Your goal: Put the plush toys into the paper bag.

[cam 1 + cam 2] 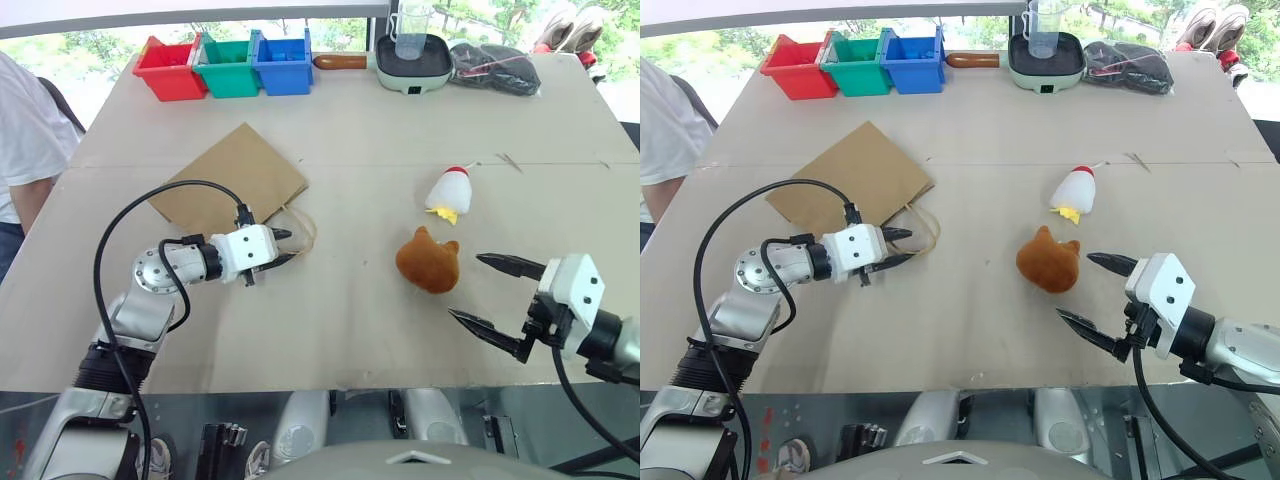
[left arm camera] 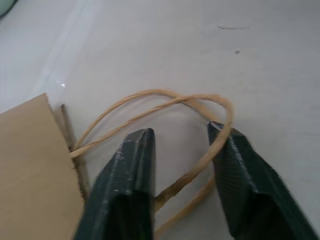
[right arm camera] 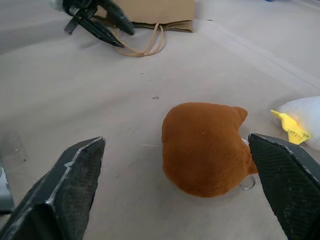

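Progress: neither toy is bagged; as I judge it, the task stands at its opening step.

The paper bag lies flat on the table, folded shut, on my left side, its mouth end toward me. Its two cord handles trail out onto the tabletop from that edge.

My left gripper sits at those handles. Its fingers are drawn narrow, a small gap remaining, and one cord runs between them against the inner face of a finger. I cannot confirm that the cord is pinched; it may only lie there. The bag is not lifted or opened.

The orange-brown animal-head plush rests on the table right of centre, well apart from the bag. The white chicken plush lies on its side just beyond it, near but not touching.

My right gripper hovers low just beside the brown plush, fingers spread wide and empty, the toy framed between them in the wrist view but not yet contacted.

Outstanding: open the bag and hold it open; grasp and deposit the brown plush; then the same for the chicken.
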Robot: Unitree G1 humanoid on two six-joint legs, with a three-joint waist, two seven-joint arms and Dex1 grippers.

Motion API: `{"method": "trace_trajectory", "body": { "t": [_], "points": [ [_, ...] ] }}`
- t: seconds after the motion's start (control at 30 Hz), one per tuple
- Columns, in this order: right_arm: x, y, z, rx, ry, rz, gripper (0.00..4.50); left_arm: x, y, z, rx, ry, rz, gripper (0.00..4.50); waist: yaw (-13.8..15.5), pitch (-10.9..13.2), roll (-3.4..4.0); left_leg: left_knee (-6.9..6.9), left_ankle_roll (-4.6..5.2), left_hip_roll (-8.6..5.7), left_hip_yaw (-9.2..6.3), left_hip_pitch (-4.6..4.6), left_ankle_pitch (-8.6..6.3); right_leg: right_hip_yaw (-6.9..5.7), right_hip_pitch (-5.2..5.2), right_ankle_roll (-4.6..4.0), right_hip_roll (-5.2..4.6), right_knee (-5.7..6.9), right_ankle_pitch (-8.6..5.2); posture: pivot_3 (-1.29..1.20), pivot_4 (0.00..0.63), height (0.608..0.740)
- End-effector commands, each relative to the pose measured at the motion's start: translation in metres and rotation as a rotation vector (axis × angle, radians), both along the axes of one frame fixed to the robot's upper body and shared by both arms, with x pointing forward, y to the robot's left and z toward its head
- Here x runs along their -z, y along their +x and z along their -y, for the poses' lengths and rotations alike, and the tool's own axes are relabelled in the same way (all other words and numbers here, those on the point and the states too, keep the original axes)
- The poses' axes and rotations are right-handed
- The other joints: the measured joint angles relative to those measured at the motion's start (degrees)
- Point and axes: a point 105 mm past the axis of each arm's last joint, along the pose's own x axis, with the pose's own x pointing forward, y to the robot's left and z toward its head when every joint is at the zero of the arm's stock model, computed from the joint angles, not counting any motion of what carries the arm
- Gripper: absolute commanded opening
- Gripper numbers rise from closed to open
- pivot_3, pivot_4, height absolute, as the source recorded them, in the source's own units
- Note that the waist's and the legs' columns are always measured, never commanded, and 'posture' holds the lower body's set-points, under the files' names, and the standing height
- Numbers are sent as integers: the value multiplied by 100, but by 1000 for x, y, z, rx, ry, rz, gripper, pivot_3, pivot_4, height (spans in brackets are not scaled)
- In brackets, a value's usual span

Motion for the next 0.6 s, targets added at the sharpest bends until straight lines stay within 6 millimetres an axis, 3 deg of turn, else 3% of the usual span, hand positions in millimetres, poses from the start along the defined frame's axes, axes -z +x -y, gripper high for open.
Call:
{"method": "trace_trajectory", "body": {
  "t": [0.03,0.2,0.23,0.4,0.5,0.6],
  "points": [
    [-5,13,-7,46,37,43,2788,-41,-2,16,2,-399,-123,0,-4,3,-3,14,0,-2,0,-2,0,0,-1,0,-1,14,0,0,150,740],
    [-5,33,-42,-25,78,68,201,-67,-21,37,99,-658,-347,0,-48,12,-14,53,0,1,-4,4,0,2,-5,1,2,66,-1,0,150,740],
    [-5,39,-53,-54,76,76,23,-73,-22,40,114,-704,-383,0,-64,12,-15,55,0,1,-5,6,0,2,-4,1,3,71,-1,0,150,740],
    [-4,74,-113,-197,84,75,23,-93,-22,50,164,-820,-464,0,-113,16,-16,69,-1,3,-8,9,2,3,-4,0,14,77,-1,0,150,740],
    [12,84,-147,-295,59,31,23,-99,-24,52,185,-836,-479,0,-151,15,-16,68,-3,0,-10,7,3,2,-6,-1,14,78,0,0,150,740],
    [27,92,-168,-336,40,8,23,-104,-26,53,197,-842,-481,0,-147,14,-18,63,-4,0,-15,1,3,-3,-13,-2,11,75,0,0,150,740]
  ]
}}
